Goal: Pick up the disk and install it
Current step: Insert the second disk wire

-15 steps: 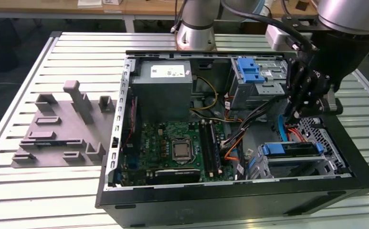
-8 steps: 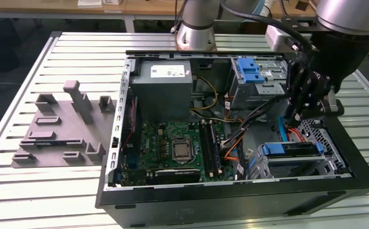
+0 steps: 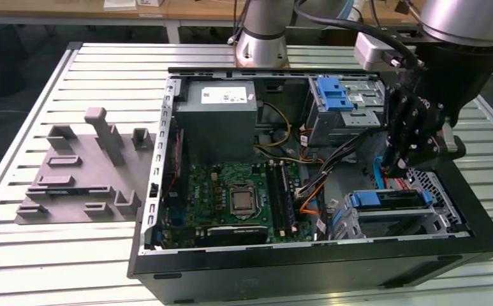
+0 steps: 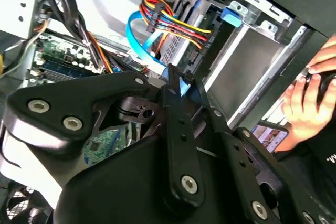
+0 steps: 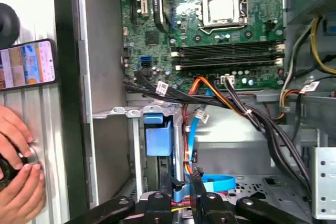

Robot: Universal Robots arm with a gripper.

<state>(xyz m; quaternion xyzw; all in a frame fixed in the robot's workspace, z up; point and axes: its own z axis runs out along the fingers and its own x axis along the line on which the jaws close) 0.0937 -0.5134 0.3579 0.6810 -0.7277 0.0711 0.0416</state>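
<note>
The silver-grey metal disk with blue plastic rails (image 3: 382,199) sits in the drive cage at the exterior view's lower right, directly below the black gripper (image 3: 397,171). I cannot tell whether the gripper is clenched or released. Any sideways drift could snag the black and orange cable bundle (image 3: 345,152) just beside it, tugging connectors loose.

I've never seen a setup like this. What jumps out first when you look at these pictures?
An open computer case lies on a slatted metal table, its green motherboard bare in the middle. The robot's black pincer hangs inside the case at the exterior view's right, above a drive cage with a blue latch. In the first wrist view, a person's hand rests beside the case near a phone.
</note>
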